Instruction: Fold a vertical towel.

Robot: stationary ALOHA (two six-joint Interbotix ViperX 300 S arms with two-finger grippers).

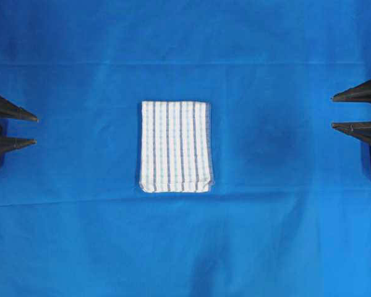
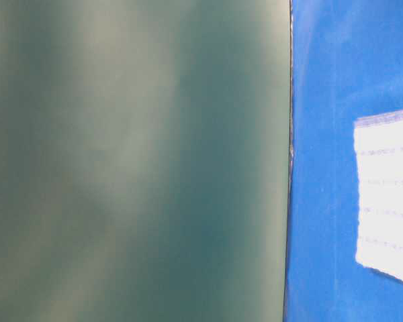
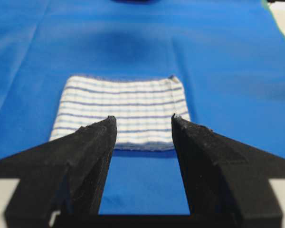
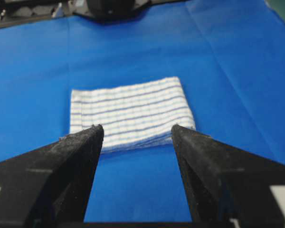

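The towel (image 1: 175, 146) lies flat at the middle of the table, a white rectangle with thin blue and grey stripes running lengthwise, its long side vertical in the overhead view. It looks doubled, with a thick folded edge at the bottom. The same towel (image 3: 122, 110) shows ahead of both wrist cameras (image 4: 131, 112) and at the right edge of the table-level view (image 2: 388, 194). My left gripper (image 1: 36, 129) stands open at the far left edge, well away from the towel. At the far right edge my right gripper (image 1: 332, 111) is open too, nothing between its fingers.
A large plain blue cloth (image 1: 185, 247) covers the whole table, with faint creases. In the table-level view a blurred grey-green surface (image 2: 134, 161) fills the left two thirds. The base of the opposite arm (image 4: 109, 8) shows at the top of the right wrist view.
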